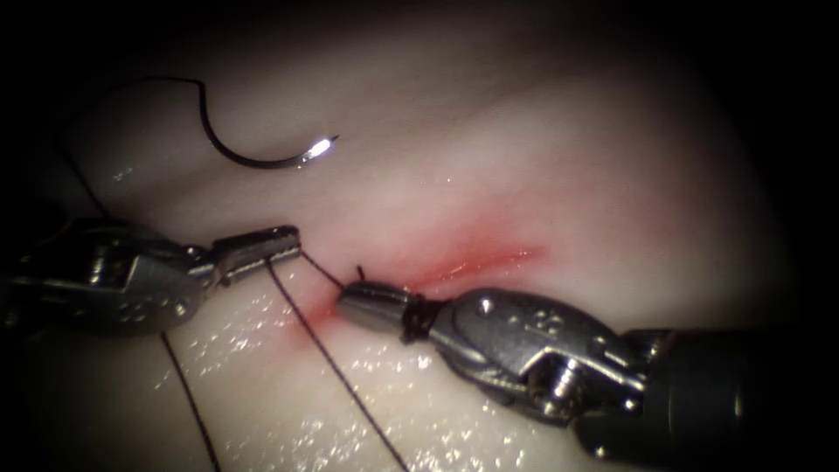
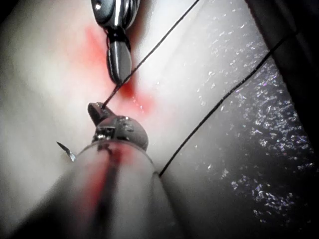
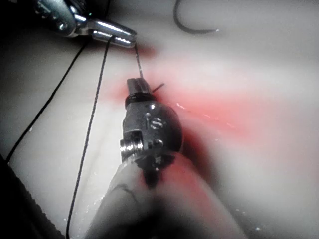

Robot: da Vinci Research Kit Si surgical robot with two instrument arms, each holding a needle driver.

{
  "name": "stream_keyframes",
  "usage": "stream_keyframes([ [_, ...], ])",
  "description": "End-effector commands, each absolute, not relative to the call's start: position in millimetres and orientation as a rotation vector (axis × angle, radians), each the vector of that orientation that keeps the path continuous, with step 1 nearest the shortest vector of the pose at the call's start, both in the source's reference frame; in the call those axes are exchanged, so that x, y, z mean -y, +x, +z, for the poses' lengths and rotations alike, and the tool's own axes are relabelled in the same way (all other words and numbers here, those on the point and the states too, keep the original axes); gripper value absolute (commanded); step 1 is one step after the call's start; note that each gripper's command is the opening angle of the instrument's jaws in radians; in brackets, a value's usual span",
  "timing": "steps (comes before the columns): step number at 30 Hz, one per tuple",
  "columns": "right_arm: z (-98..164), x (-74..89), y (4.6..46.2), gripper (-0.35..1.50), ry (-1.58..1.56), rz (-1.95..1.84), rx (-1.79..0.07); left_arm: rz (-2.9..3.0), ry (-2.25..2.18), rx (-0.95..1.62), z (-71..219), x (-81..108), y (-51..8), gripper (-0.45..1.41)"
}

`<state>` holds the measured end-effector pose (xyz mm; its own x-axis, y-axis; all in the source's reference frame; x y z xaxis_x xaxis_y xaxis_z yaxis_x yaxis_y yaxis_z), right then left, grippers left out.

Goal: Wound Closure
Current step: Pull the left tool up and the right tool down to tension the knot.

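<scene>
While both tools (image 1: 319, 281) grip thread (image 1: 332, 358), needle (image 1: 253, 157) lies free.

Endoscope: above-front, near cut (image 1: 476, 258). Wrist cameras: very close along shafts, facing each other; all share cut.

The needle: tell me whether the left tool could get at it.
Probably yes: the needle lies free on the tissue, left of the cut, with nothing between. But the left tool is shut on the thread.

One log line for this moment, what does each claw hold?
left claw: shut on thread | right claw: shut on thread | needle: free, lying on tissue, left of cut
</scene>
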<state>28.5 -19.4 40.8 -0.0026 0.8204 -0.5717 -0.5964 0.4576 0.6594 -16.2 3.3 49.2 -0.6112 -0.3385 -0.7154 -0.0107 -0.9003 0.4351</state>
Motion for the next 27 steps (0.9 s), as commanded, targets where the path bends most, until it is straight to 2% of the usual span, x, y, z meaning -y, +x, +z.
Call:
stream_keyframes([
  [1,40.9,20.2,29.0,-0.35,0.245,1.115,-1.104,-2.603,1.287,0.601,49.6,-3.7,-16.6,-0.45],
  [17,38.3,23.7,25.5,-0.35,0.156,1.024,-1.11,-2.616,1.253,0.652,47.7,-10.5,-14.0,-0.45],
  [22,38.4,23.3,26.6,-0.35,0.097,0.964,-1.111,-2.63,1.261,0.659,47.9,-13.6,-13.6,-0.45],
  [23,38.5,23.4,27.2,-0.35,-0.016,0.806,-1.102,-2.632,1.26,0.661,48.2,-14.0,-13.8,-0.45],
  [27,38.8,23.5,27.9,-0.35,-0.081,0.75,-1.086,-2.633,1.252,0.673,48.5,-13.5,-14.1,-0.45],
])
